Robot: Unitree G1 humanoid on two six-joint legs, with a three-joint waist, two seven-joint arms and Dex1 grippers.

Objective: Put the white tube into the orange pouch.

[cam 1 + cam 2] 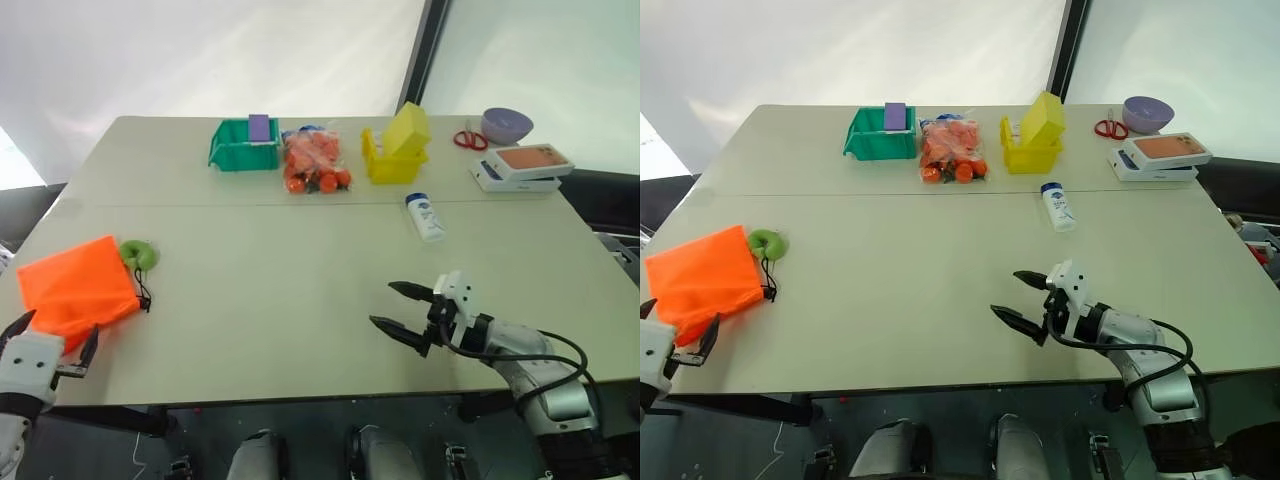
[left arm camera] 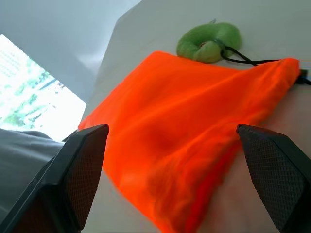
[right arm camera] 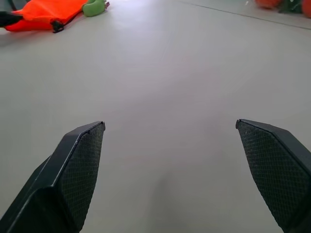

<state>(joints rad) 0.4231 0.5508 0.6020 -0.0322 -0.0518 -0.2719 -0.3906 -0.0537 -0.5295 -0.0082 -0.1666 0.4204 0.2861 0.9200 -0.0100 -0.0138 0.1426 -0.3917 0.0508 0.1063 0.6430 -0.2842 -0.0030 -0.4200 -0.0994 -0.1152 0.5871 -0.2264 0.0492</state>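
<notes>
White tube [image 1: 425, 217] lies flat on the bench [image 1: 280, 290], right of centre, near the yellow bin [image 1: 394, 150]. We see the orange pouch [image 1: 75, 287] at the left edge, left gripper [image 1: 55, 350] just beside it, jaws spread. Right gripper [image 1: 400, 310] hovers mid-bench, jaws spread, empty.

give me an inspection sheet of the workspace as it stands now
surface: beige table, seam across its far part
job's things: small white plastic tube lying free right of centre; bright orange fabric pouch flat at the left edge, black cord to a lime-green ring
clutter: along the far edge a green bin, clear bag of orange-red items, yellow bin, red scissors, purple bowl, flat white box with orange top
grippers: left tool open at the pouch's near end; right tool open, empty, over bare table
cables: black cable on the right arm
surroundings: pale backdrop behind
</notes>
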